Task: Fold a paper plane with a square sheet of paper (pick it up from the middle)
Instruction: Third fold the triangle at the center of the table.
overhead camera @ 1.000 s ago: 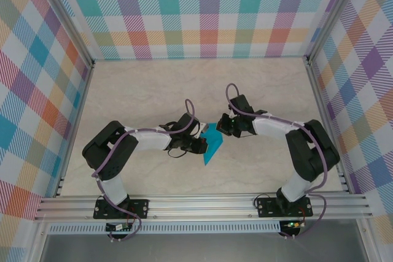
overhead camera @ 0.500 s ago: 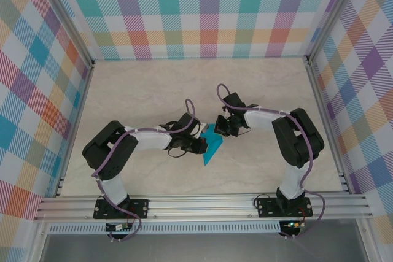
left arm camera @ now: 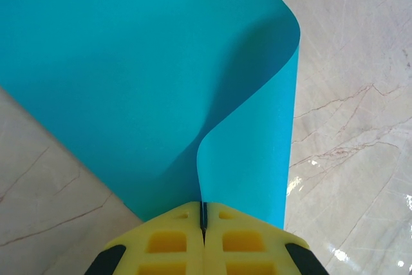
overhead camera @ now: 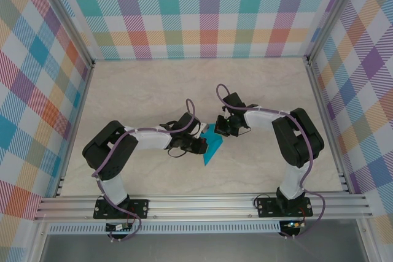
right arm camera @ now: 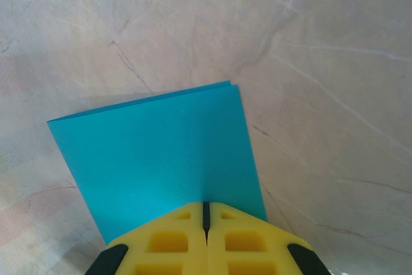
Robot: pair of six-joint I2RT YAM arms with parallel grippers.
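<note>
Though paper [overhead camera: 213, 146] static, right arm [overhead camera: 270, 115] nearer.

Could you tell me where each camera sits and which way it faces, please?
Top external: above and behind the arms, looking down at the table; both arms, left gripper and right gripper at the teal paper.
Left wrist: rides that wrist, looking along its shut gripper at curling paper.
Right wrist: likewise, gripper shut on folded paper.
Shared: the paper, in all three.
</note>
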